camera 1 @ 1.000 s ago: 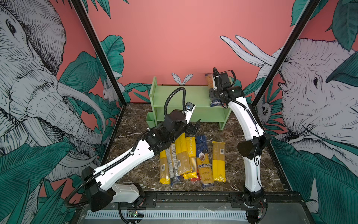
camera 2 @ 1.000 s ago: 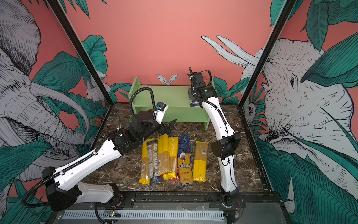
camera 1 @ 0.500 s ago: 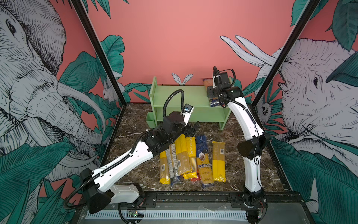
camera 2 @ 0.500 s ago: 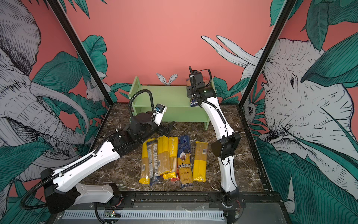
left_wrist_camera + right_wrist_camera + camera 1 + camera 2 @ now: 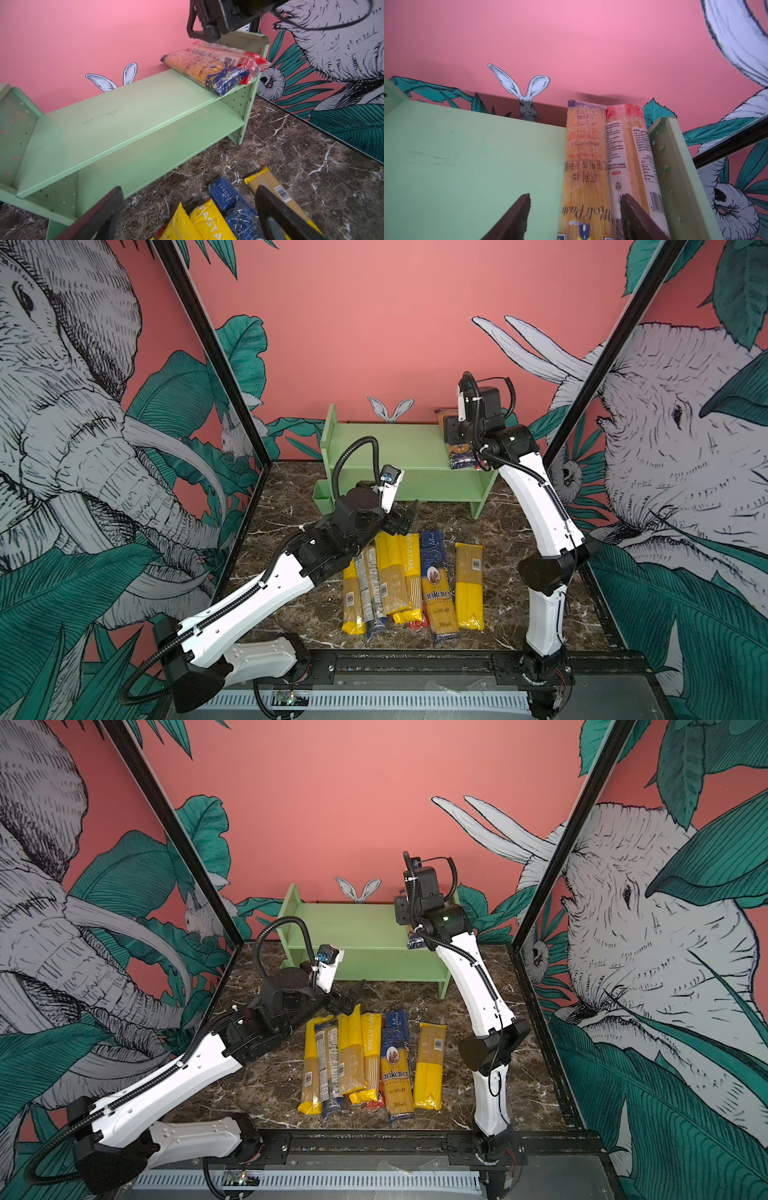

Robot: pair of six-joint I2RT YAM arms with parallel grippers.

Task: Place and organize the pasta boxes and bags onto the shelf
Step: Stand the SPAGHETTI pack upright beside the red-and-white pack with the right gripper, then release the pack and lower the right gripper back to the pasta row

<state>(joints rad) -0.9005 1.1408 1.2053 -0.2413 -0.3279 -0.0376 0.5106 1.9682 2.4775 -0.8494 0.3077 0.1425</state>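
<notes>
Right gripper (image 5: 575, 199) had spread its jaws since earlier, straddling the pack (image 5: 583, 155) on the shelf (image 5: 390, 443) at right; left gripper (image 5: 189, 188) gaped wide.

The pale green two-tier shelf (image 5: 386, 443) stands at the far middle of the marble floor (image 5: 291, 497), with a little green cup (image 5: 322, 497) on its left side. At the right end of its top tier, two spaghetti packs lie flat side by side, pointing near to far. One is a blue-ended pack (image 5: 207, 70); the other, a red-ended pack (image 5: 249, 60), lies against the right side panel (image 5: 675, 166). Their near ends overhang the front edge. Nearer, on the floor, a cluster of overlapping, mostly yellow packs (image 5: 390, 576) lies lengthwise, with a dark blue pack (image 5: 434, 585) along its right side. A yellow-ended pack (image 5: 469, 585) lies just to the right.
</notes>
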